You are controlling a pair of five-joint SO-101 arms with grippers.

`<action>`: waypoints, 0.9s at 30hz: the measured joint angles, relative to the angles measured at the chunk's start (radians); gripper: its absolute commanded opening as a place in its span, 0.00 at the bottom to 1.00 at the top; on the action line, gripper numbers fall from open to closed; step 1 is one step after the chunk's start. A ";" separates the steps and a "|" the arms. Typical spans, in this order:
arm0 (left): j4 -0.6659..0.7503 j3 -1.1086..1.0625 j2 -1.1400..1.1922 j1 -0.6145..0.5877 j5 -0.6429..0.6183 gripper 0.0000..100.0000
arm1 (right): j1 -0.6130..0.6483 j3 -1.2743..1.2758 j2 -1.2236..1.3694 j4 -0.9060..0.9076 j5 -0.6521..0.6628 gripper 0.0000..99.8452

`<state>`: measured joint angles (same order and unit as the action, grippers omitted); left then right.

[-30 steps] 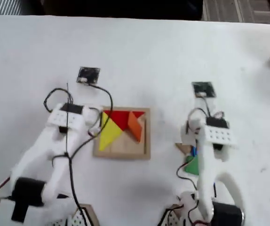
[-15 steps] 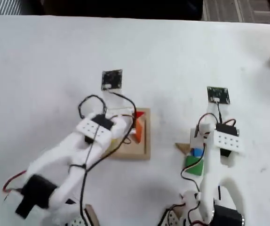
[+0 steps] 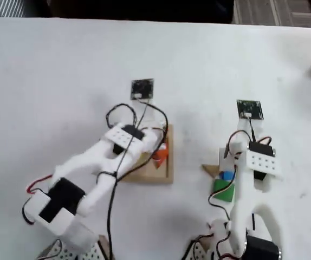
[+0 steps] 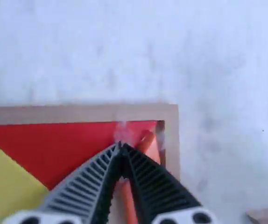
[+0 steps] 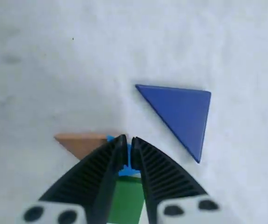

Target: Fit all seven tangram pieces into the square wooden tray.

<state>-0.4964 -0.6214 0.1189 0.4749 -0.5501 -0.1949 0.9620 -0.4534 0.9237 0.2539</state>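
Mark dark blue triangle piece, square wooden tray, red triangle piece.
dark blue triangle piece (image 5: 183, 112): right wrist view, face centre.
square wooden tray (image 4: 78, 113): left wrist view, rim.
red triangle piece (image 4: 54, 147): left wrist view, face.

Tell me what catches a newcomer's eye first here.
The square wooden tray sits mid-table, holding a red piece, a yellow piece and an orange piece, with the left end effector shut right above the orange piece. Beside the tray, the right end effector hangs over the white table, next to a bright blue triangle.
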 measured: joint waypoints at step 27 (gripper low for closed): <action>0.081 -0.265 -0.293 0.184 0.098 0.02 | 0.011 0.018 0.000 -0.012 0.002 0.02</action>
<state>-0.4150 -0.8869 -0.1741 0.6590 -0.4519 -0.1841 0.9805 -0.4534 0.9114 0.2555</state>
